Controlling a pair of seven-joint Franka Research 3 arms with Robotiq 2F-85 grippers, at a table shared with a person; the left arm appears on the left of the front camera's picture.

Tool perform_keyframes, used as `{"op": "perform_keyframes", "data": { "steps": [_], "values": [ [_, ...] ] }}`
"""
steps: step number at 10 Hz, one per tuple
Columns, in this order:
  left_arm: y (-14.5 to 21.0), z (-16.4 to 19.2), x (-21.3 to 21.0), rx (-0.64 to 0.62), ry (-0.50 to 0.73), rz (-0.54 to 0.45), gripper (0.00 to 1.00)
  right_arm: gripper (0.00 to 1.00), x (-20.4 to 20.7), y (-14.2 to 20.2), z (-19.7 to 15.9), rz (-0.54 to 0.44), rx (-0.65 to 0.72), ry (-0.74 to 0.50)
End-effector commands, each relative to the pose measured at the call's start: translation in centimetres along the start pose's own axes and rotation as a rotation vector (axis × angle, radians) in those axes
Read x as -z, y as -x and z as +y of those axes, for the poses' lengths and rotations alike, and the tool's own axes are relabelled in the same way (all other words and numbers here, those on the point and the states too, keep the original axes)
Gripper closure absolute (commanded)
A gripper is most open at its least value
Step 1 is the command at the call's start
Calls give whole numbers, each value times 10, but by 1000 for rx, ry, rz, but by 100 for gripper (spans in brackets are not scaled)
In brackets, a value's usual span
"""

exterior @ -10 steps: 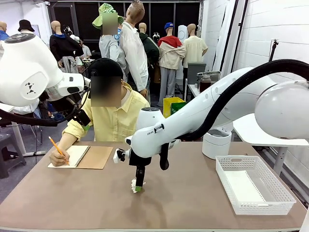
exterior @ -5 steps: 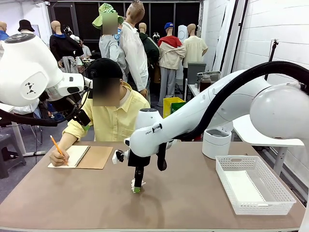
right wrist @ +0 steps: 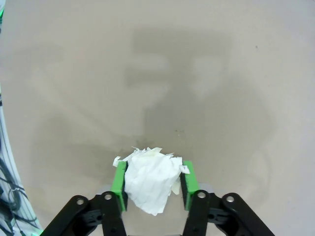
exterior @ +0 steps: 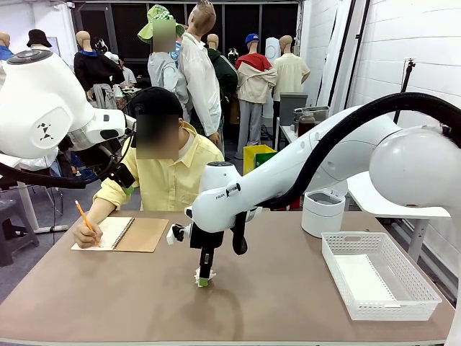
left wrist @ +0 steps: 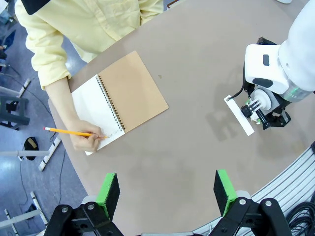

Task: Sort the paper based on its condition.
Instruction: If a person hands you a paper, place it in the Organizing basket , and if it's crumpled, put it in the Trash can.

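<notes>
A crumpled white paper wad (right wrist: 150,183) lies on the brown table, pinched between the green pads of my right gripper (right wrist: 153,172), which is shut on it. From the front, that gripper (exterior: 205,278) points straight down at the table's middle with the wad (exterior: 201,273) at its tips. A flat white sheet (exterior: 362,278) lies in the white mesh basket (exterior: 403,303) at the right. My left gripper (left wrist: 167,189) hangs open high above the table's left part, with nothing between its fingers.
A person in a yellow shirt sits at the far side, writing with a pencil (exterior: 85,218) in a spiral notebook (exterior: 137,234) with a brown cover (left wrist: 130,93). A white round container (exterior: 323,213) stands behind the basket. Bare table lies around the right gripper.
My right gripper's jaws have come together onto the crumpled paper, and the arm has edged slightly left. The left arm holds still. The person keeps writing.
</notes>
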State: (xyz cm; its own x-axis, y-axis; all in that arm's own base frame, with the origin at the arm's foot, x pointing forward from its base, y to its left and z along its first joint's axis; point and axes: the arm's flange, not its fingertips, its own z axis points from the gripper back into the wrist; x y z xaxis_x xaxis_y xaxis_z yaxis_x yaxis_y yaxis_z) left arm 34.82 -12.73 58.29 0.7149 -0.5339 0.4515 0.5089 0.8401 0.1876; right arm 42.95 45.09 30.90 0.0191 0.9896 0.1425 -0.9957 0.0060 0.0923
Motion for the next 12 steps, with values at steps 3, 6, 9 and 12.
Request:
{"op": "perform_keyframes", "data": {
  "steps": [3,6,9,12],
  "values": [
    [0,1,0,2,1,-6,0,100,0,-4,-2,21,20,-1],
    [0,1,0,2,1,-6,0,100,-25,5,2,2,40,3],
    [0,1,0,2,1,-6,0,100,-118,58,0,-1,133,101],
    [0,1,0,2,1,-6,0,100,-193,106,-13,61,259,233]
  ]
}}
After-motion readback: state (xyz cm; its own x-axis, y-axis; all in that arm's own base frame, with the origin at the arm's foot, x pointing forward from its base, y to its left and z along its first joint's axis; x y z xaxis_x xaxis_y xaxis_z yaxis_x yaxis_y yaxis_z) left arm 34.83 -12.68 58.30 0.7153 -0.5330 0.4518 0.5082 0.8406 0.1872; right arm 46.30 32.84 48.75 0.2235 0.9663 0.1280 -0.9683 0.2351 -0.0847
